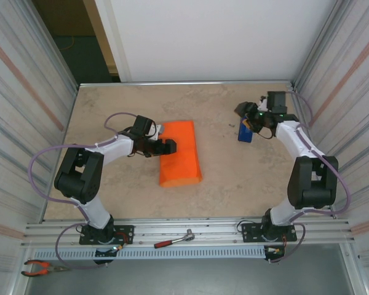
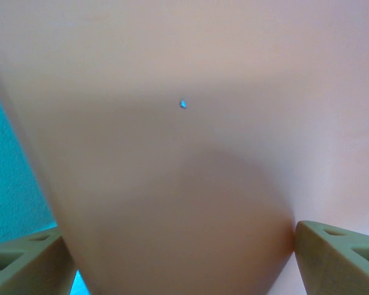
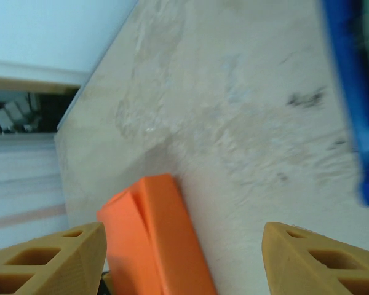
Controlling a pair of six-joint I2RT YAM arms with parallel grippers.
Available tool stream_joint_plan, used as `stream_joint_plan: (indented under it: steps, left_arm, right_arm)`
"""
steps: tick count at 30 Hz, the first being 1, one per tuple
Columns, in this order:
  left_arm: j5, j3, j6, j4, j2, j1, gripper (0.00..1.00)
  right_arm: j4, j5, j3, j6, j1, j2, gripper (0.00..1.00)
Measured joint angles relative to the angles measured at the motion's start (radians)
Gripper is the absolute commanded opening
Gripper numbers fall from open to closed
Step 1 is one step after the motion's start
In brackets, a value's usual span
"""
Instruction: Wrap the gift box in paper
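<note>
The paper (image 1: 181,157) lies mid-table (image 1: 111,104), folded over into a low, boxy bundle with a rounded near end. It covers the box from sight. The left gripper (image 1: 167,146) sits at the bundle's left edge, about halfway along it, touching the paper. In the left wrist view the paper (image 2: 184,153) looks pale under a colour cast and bulges between the fingers (image 2: 24,264). These are spread wide, and the paper meets both inner edges; whether they squeeze it I cannot tell. The right gripper (image 1: 242,110) hangs well apart at the far right, just beyond a blue dispenser (image 1: 246,132) standing on the table. The right gripper (image 3: 183,246) has its jaws parted with nothing between them. Its camera looks across bare table toward the bundle (image 3: 154,246), where one fold overlaps along the top, with the dispenser (image 3: 357,92) at the right edge. A red-handled tool (image 1: 172,239) lies on the near rail, and orange-handled pliers (image 1: 40,267) lie at the near left corner.
</note>
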Motion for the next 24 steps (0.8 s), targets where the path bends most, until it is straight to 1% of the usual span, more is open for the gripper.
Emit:
stream_joint_plan:
  steps: [6, 10, 16, 24]
  left_arm:
    - [-0.004, 0.000, 0.000, 0.000, 0.000, -0.003, 0.88]
    - [-0.004, 0.001, 0.000, 0.000, 0.000, -0.003, 0.88]
    - [-0.004, 0.009, 0.002, -0.011, 0.005, -0.003, 0.88]
    - [-0.003, 0.013, 0.004, -0.015, 0.010, -0.003, 0.87]
  right_arm:
    - [0.031, -0.073, -0.092, -0.025, -0.165, -0.002, 0.63]
    - [0.048, -0.116, -0.116, -0.045, -0.240, -0.002, 0.60]
    - [0.095, -0.164, -0.137, -0.056, -0.287, 0.001, 0.53]
    - [0.147, -0.187, -0.191, -0.056, -0.288, 0.026, 0.44]
